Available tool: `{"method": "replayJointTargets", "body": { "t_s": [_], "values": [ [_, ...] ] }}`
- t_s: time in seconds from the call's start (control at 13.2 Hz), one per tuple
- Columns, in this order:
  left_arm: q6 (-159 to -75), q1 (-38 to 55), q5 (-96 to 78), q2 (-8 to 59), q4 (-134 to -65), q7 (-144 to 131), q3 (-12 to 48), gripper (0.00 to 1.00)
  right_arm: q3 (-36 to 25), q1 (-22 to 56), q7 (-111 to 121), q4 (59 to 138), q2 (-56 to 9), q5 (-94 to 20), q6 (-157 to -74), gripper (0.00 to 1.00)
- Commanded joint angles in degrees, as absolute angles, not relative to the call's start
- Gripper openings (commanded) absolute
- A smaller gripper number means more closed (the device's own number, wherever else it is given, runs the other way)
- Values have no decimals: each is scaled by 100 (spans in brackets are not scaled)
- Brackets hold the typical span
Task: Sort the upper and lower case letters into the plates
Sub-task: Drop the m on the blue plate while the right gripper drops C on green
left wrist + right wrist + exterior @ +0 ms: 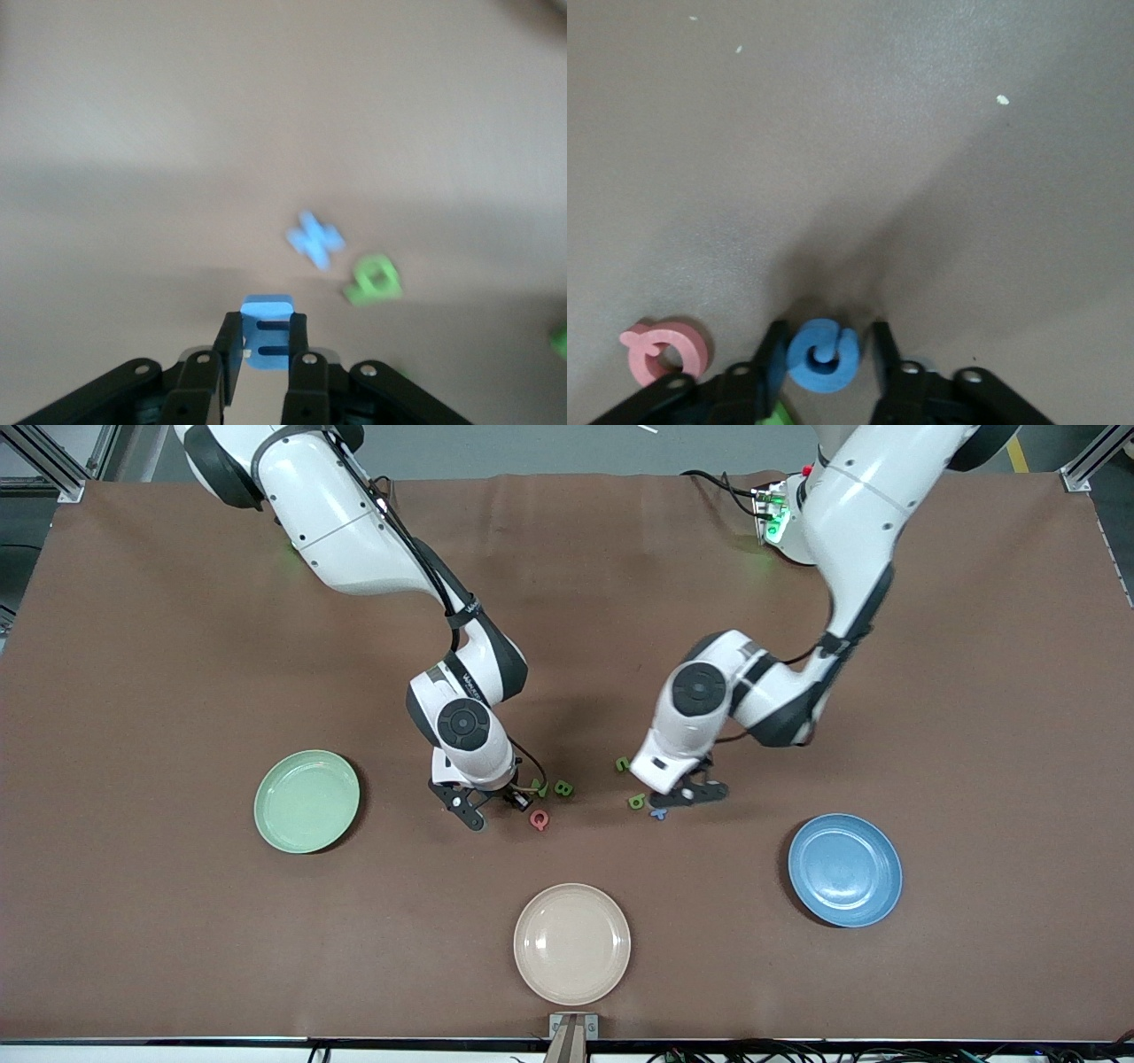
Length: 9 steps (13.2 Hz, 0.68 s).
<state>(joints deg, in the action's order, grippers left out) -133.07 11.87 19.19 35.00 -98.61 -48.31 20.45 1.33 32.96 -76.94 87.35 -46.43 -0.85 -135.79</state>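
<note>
Front view
Surface: a brown mat (177, 691) covers the whole table; grey floor and metal frame rails show along the upper edge of the frame.
Plates: the mint green plate (306, 801) sits left of centre, the blue plate (844, 869) at lower right, the cream plate (572, 943) at bottom centre; all three lie well apart.
Letters: the green B (563, 787) and the pink Q (539, 819) lie at mid-frame just beside the right gripper (496, 802); a green letter (623, 763), another green letter (637, 802) and the blue x (658, 813) lie beside the left gripper (687, 793).
Obstruction: both wrists hang low over the letters and hide part of the cluster.

Left wrist view
Tool: the left gripper (264, 341), at the bottom centre of the frame, is clamped narrowly on the blue m (267, 329), which is held flat between the fingers.
Nearby: the blue x (315, 239) and a green letter (373, 281) lie on the mat toward centre right, close together.

Right wrist view
Tool: the right gripper (826, 354), at the bottom centre, is closing on the blue G (822, 355).
Nearby: the pink Q (666, 353) lies flat at lower left, near the fingers; pale specks dot the mat in the upper part.
</note>
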Motion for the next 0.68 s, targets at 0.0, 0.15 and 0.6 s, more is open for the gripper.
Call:
{"method": "replayJointTargets", "body": {
  "t_s": [0.0,0.15,0.6],
  "values": [
    [-13175,425,2013,3217,-9836,-3915,2083,0,97,3130,-7508,8762,-4606,62,-13535,0],
    [-13175,37,2021,3234,-9765,-3351,2083,0,114,2779,-6833,8937,-4204,44,-13090,0],
    [-13263,-790,3310,3577,-9606,-2944,2057,4,132,1417,-3959,10369,-2656,-26,-12682,0]
  ]
}}
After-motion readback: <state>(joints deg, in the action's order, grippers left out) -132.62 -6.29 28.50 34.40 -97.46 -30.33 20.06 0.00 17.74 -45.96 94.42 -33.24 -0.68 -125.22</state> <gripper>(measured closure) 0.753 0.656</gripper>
